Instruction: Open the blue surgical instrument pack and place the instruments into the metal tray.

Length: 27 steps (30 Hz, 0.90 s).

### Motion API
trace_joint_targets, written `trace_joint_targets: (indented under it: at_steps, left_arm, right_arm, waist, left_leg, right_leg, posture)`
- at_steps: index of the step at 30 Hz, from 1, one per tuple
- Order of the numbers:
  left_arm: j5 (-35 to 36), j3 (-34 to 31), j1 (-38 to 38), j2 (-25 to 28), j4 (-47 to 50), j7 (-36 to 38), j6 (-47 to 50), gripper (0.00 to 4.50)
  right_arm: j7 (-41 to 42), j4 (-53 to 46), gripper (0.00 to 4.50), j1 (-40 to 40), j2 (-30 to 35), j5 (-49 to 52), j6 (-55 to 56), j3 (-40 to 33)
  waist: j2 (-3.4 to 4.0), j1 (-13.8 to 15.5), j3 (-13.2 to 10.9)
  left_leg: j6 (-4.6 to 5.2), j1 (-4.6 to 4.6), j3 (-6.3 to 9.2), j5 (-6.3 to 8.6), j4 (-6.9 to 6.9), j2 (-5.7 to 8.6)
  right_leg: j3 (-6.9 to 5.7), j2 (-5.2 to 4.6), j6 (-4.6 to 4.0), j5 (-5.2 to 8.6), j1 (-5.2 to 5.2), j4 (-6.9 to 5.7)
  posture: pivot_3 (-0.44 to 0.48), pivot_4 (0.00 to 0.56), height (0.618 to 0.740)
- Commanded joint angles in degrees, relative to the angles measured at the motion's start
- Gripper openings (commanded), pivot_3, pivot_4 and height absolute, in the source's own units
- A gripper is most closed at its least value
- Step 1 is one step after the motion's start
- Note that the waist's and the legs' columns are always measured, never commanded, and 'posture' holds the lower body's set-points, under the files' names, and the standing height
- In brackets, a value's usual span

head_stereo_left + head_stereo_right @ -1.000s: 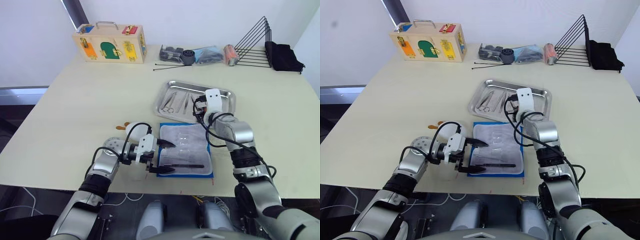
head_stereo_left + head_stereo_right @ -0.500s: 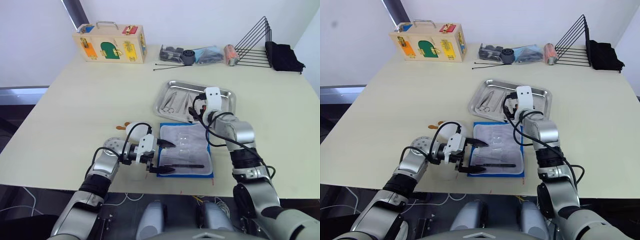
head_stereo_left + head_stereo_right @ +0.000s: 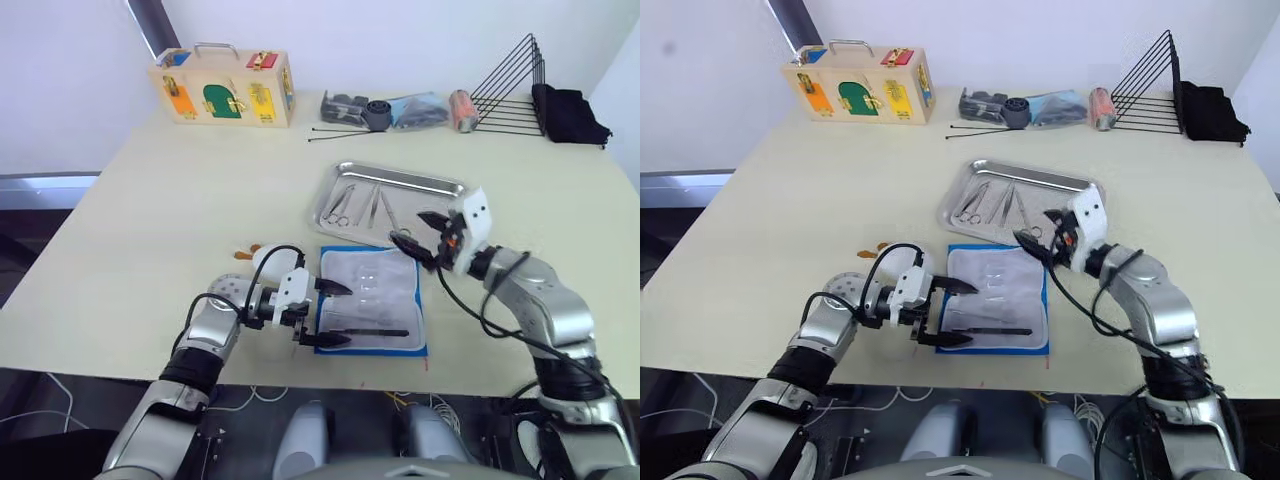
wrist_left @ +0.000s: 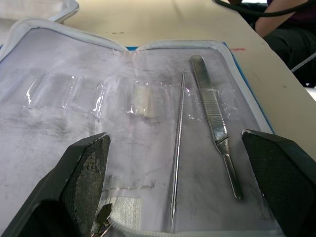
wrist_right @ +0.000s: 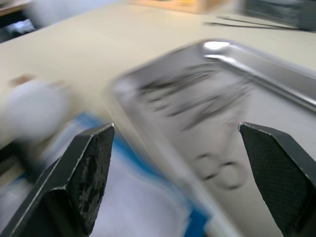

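The blue surgical instrument pack (image 3: 370, 300) lies open near the table's front edge, pale lining up. A silver scalpel handle and a thin probe (image 4: 177, 148) rest on the lining. My left gripper (image 3: 328, 313) stands open at the pack's left edge, one finger on each side of those instruments, holding nothing. Behind the pack is the metal tray (image 3: 440, 192), with several instruments (image 3: 360, 205) lying in its left half. My right gripper (image 3: 416, 230) hovers open and empty at the tray's front right corner, over the pack's far right corner.
A white round pouch (image 3: 262, 262) sits just left of my left gripper. Along the back edge stand a wooden latch box (image 3: 222, 88), a small heap of items (image 3: 385, 108), thin black rods (image 3: 345, 135), a black wire rack (image 3: 508, 90) and a black cloth (image 3: 570, 115).
My right gripper has opened over the tray and drawn back to the tray's front right corner, the arm swinging out to the right. The left gripper and the pack have not moved.
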State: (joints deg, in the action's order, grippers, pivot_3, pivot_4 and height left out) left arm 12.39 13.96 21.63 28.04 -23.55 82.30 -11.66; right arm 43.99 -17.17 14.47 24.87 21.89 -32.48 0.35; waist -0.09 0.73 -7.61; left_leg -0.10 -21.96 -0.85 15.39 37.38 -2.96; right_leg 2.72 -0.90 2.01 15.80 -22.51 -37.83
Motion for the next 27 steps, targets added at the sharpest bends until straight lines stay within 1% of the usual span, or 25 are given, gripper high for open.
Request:
trace_joint_targets:
  at_steps: [1,3,5,10,16,20,25,27]
  left_arm:
    - [-4.8,4.0,-3.4,0.2,-5.8,-0.6,2.7,4.50]
    - [-4.8,3.9,-3.4,0.2,-5.9,-0.6,2.6,4.50]
    - [-4.7,3.9,-3.4,0.2,-5.8,-0.7,2.7,4.50]
    - [-4.7,3.9,-3.5,0.2,-5.8,-0.7,2.7,4.50]
    - [-4.4,3.8,-3.8,0.4,-5.4,-0.4,2.8,4.50]
    - [-4.4,3.8,-3.7,0.5,-5.4,-0.2,2.8,4.50]
    - [-4.4,3.8,-3.4,0.5,-5.6,0.0,3.0,4.50]
    - [-4.4,3.8,-3.3,0.4,-5.7,0.0,3.0,4.50]
  right_arm:
    - [10.6,-4.4,4.21,-4.2,3.9,4.5,10.0,-3.5]
    - [16.4,-4.5,4.21,-6.2,6.4,8.1,13.0,-6.0]
    - [22.0,-4.2,4.21,-7.5,11.0,10.4,13.4,-8.0]
    - [31.3,-2.2,4.21,-9.9,19.7,14.6,14.4,-13.2]
    - [37.6,-0.1,4.21,-10.2,26.7,19.0,13.8,-19.7]
    - [40.9,2.2,4.21,-10.3,29.7,19.0,15.5,-22.7]
    - [42.0,3.0,4.21,-10.9,30.6,18.6,16.5,-24.0]
    - [40.7,2.0,4.21,-11.1,29.6,18.0,16.8,-22.8]
  waist:
    - [-0.01,-0.1,0.0]
    - [-0.02,-0.2,0.0]
    - [-0.02,-0.2,0.0]
    - [-0.09,0.0,-0.1]
    - [-0.21,-0.1,-0.1]
    - [-0.22,-0.1,-0.2]
    - [-0.21,0.0,-0.2]
    - [-0.21,-0.1,-0.2]
  left_leg:
    - [0.01,0.00,-0.04,0.00,0.00,0.02]
    - [0.01,0.05,-0.03,0.00,0.01,0.01]
    - [0.01,0.10,-0.07,0.00,0.01,0.01]
    - [0.01,0.08,-0.03,0.01,0.01,0.08]
    - [0.01,0.12,-0.04,0.01,0.00,0.09]
    - [0.01,0.11,-0.03,0.01,0.00,0.10]
    - [0.01,0.13,-0.03,0.01,0.00,0.09]
    - [0.01,0.11,-0.04,0.01,0.00,0.09]
  right_leg:
    - [0.05,0.00,0.02,0.01,-0.01,-0.01]
    - [0.07,0.02,0.06,0.03,0.01,-0.03]
    - [0.12,0.02,0.08,0.04,0.03,-0.04]
    - [0.14,0.01,0.09,0.05,0.07,-0.01]
    - [0.19,0.00,0.10,0.06,0.07,-0.02]
    - [0.18,0.00,0.10,0.06,0.07,-0.01]
    - [0.18,0.00,0.10,0.06,0.07,-0.02]
    - [0.18,0.00,0.11,0.06,0.07,-0.02]
  posture:
    - [0.000,0.150,0.740]
    - [0.000,0.150,0.740]
    - [0.000,0.150,0.740]
    - [0.000,0.150,0.740]
    - [0.000,0.150,0.740]
    - [0.000,0.150,0.740]
    - [0.000,0.150,0.740]
    - [0.000,0.150,0.740]
